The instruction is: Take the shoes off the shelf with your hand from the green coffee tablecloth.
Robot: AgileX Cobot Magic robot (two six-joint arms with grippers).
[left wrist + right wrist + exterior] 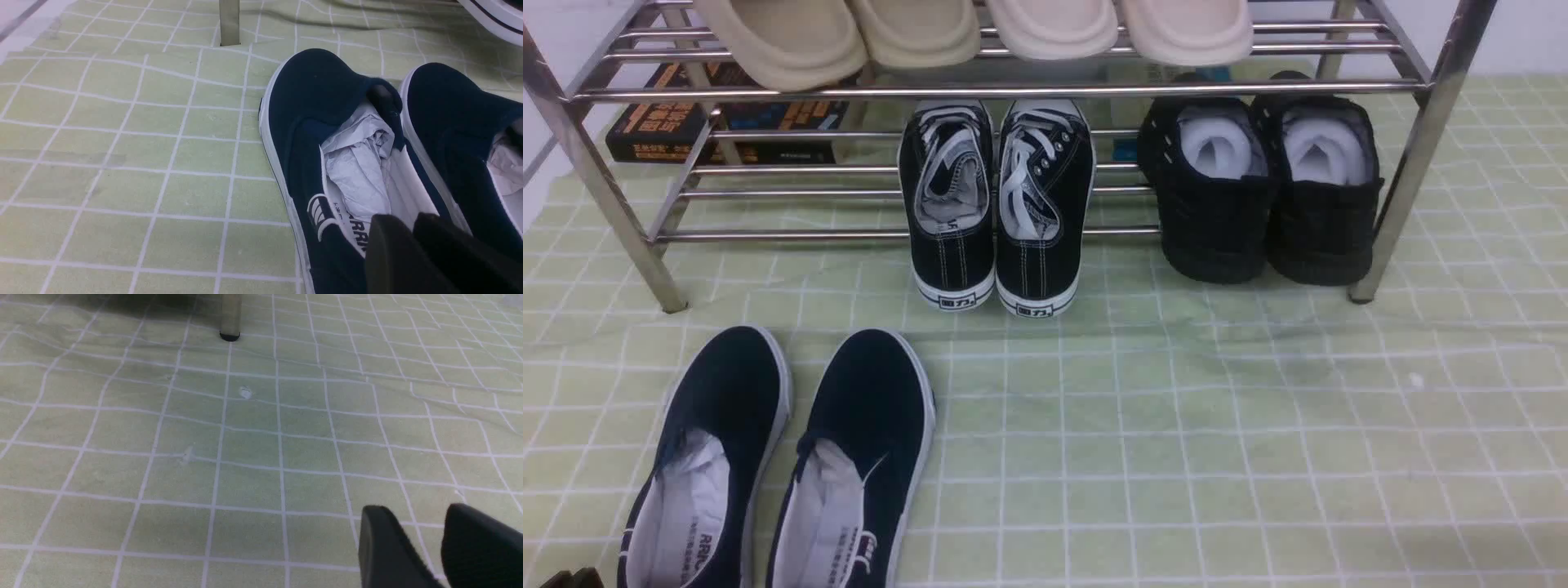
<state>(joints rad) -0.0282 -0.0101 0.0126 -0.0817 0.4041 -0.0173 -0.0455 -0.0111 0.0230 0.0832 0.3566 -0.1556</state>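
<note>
Light is soft, even and fairly bright in all views. Pale glints run along the metal tubes of the shelf (1419, 155). A faint grey shadow dulls the green coffee tablecloth (1176, 457) in front of the shoes (1217, 229), whose black mesh loses detail. The left gripper (408, 222) and right gripper (416, 514) are blurred close to their lenses.

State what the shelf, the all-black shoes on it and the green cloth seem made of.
Shelf: polished metal tubes, bright reflections. Shoes: likely knit mesh, matte, finely textured. Green cloth: thin fabric or plastic sheet, unclear; it wrinkles softly.
</note>
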